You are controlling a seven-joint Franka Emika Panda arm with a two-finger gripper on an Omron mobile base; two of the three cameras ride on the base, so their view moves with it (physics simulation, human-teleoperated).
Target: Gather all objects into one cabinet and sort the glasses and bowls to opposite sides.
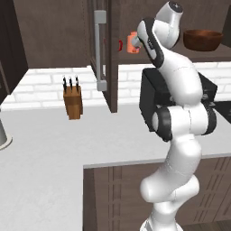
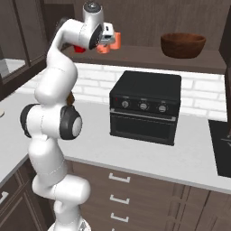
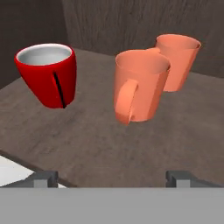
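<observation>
A: Though hovering right at the plank shelf (image 3: 87,135) of the dark brown wall cabinet (image 2: 144,56), grips nothing. Gripper (image 3: 113,179) with both dark tips spread wide, bare shelf wood between them.

B: Agreed on the open jaws. Where are the cups?

A: All three on that shelf, ahead of the tips. Short red cup (image 3: 46,74) to the left in the hand view, pale inside, thin black line down its side, leaning in that view. Nearer orange mug (image 3: 138,85) about the middle, handle turned toward the camera. Second orange mug (image 3: 177,61) just behind it and to the right; touching or not, cannot tell.

B: And the bowl?

A: Wide dark brown bowl (image 2: 182,44) upright on the same shelf, toward its right end, well apart from the cups. Sits above the black toaster oven (image 2: 144,108) on the counter (image 1: 45,144).

B: Any writing worth reading?

A: Three knobs on the oven front, markings too small to read.

B: Door?

A: Swung open, seen from the left base view, long silver bar handle (image 1: 100,49) upright on it. Knife block (image 1: 72,101) on the counter below and left of that door.
</observation>
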